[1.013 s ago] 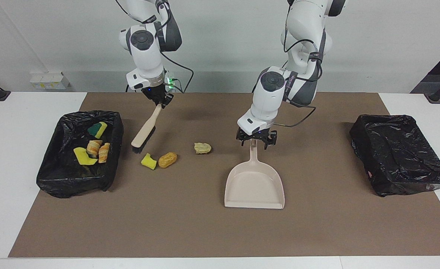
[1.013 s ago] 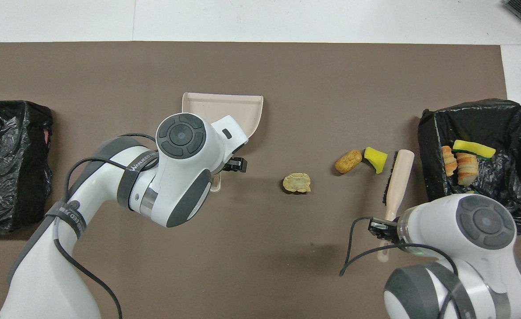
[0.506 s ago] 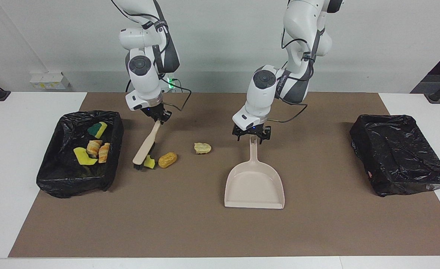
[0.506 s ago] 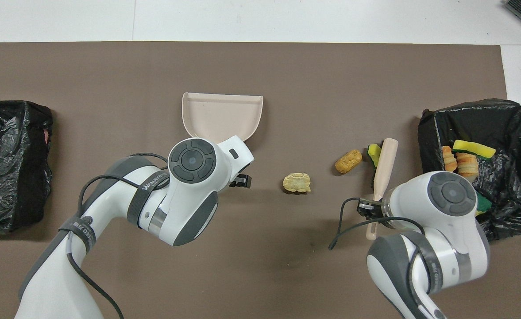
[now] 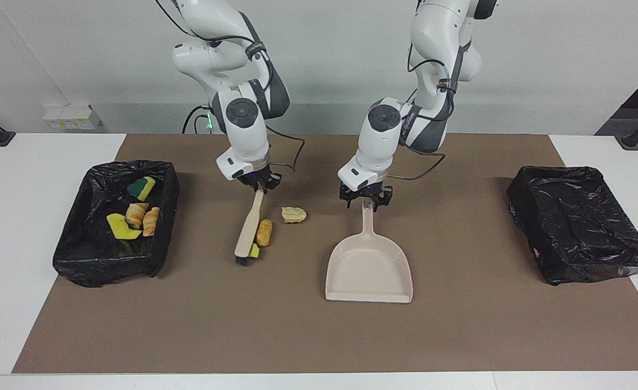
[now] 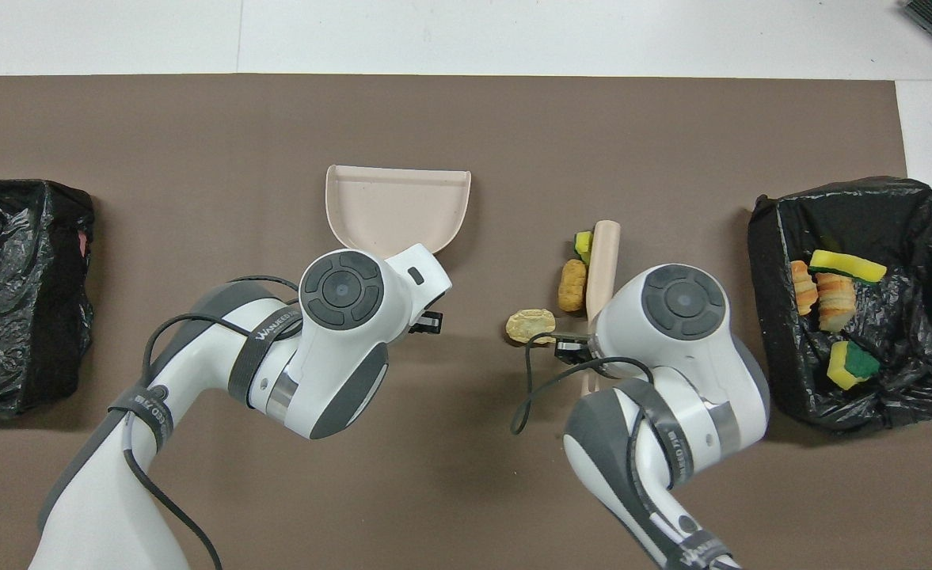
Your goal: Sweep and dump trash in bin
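Observation:
My right gripper [image 5: 260, 186] is shut on the handle of the beige brush [image 5: 247, 230], whose black bristles rest on the brown mat. A golden-brown lump [image 5: 264, 232] and a yellow-green sponge scrap [image 5: 254, 250] lie against the brush on the side toward the dustpan; both show in the overhead view, the lump [image 6: 571, 285] and the scrap [image 6: 584, 241]. A pale tan lump [image 5: 294, 215] lies between brush and dustpan. My left gripper [image 5: 366, 197] is closing on the handle of the beige dustpan [image 5: 369, 268], which lies flat on the mat.
A black-lined bin [image 5: 107, 265] at the right arm's end holds several sponge scraps and bread-like lumps [image 6: 822, 289]. A second black-lined bin [image 5: 579, 260] stands at the left arm's end. The brown mat [image 5: 275, 330] covers the table's middle.
My right gripper has swept the brush toward the left arm's end, pushing the yellow scrap and golden-brown lump close to the pale lump. The left gripper and dustpan have barely moved.

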### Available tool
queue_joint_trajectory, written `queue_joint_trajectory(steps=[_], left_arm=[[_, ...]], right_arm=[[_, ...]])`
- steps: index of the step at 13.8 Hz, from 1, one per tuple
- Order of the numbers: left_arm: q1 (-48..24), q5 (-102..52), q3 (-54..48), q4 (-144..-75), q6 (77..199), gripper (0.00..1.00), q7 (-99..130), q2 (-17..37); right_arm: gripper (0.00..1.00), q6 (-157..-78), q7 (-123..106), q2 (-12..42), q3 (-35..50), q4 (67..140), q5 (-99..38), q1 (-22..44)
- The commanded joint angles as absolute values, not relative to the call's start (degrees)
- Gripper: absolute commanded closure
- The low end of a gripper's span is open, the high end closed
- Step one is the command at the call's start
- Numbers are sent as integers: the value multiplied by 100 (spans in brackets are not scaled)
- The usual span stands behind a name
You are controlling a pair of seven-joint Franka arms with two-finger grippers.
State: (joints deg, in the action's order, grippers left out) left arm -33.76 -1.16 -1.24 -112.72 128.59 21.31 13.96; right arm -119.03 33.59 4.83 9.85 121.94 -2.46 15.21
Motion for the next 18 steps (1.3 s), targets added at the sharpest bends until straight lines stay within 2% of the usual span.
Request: queue_joint_trajectory(steps=[1, 6, 9, 11, 12, 13, 15, 16, 18], left_arm=[[-3393, -132, -44, -11207, 12544, 100, 2127, 1371], [-3217, -44, 17, -11145, 12341, 100, 1205, 1257], [-3234, -53, 9, -11258, 12305, 100, 1178, 1178], [-3208, -53, 9, -11443, 12305, 100, 1186, 1073], [-3121, -53, 9, -11452, 12322, 86, 1195, 1072], [-3111, -61, 9, -11461, 12366, 65, 1248, 1081], [-3111, -62, 9, -11505, 12428, 5, 1266, 1072], [-3103, -62, 9, -11505, 12463, 0, 1257, 1072], [-3050, -62, 9, -11505, 12594, 0, 1222, 1098]], right_arm=[[100, -11436, 3454, 659, 993, 11655, -597, 1757], [100, -10137, 3375, 440, 940, 10978, -615, 1573], [100, -9774, 3463, 238, 940, 11100, -615, 1644], [100, -9869, 3340, 176, 940, 11302, -589, 1565], [100, -9914, 3227, 158, 940, 11329, -528, 1547], [100, -9949, 3095, 167, 932, 11373, -493, 1547], [100, -10272, 3050, 211, 940, 11565, -457, 1556], [100, -10353, 3041, 272, 940, 11584, -457, 1547], [100, -10520, 2971, 395, 932, 11558, -448, 1521]])
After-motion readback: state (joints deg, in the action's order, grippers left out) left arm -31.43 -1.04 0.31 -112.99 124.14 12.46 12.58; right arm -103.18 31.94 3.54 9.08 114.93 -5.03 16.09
